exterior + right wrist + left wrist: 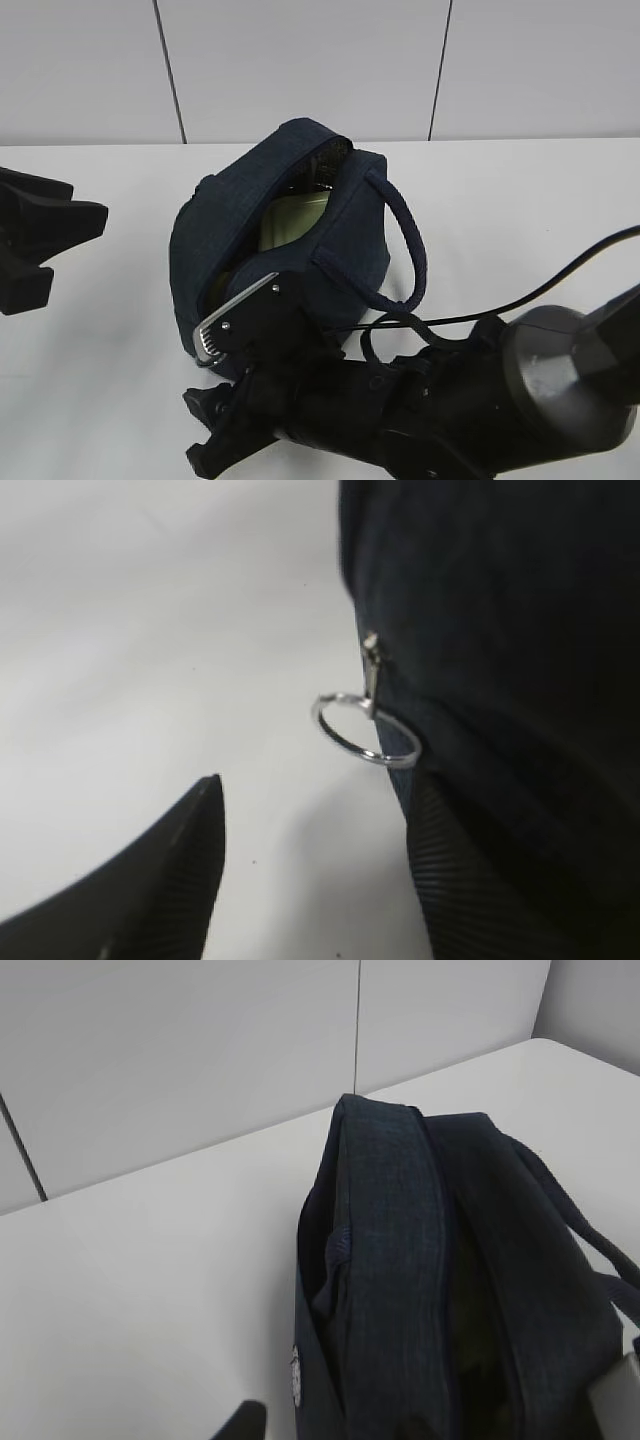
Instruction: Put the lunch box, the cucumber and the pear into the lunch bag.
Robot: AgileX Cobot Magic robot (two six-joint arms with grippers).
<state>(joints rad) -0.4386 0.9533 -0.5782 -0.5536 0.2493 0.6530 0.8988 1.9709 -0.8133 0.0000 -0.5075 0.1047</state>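
The navy lunch bag (340,240) stands mid-table with its top open. The pale green lid of the lunch box (290,222) shows inside it. The cucumber and the pear are hidden. My right gripper (320,785) is open and empty at the bag's near end, with one finger (470,880) against the fabric just below the metal ring pull (365,730). In the exterior view this gripper (205,432) is low in front of the bag. My left gripper (70,250) is open and empty at the far left, apart from the bag, which its wrist view shows from the side (400,1280).
The bag's padded loop handle (408,240) hangs to the right. A black cable (540,285) runs over the table to the right arm. A white panelled wall (300,60) closes the table's far edge.
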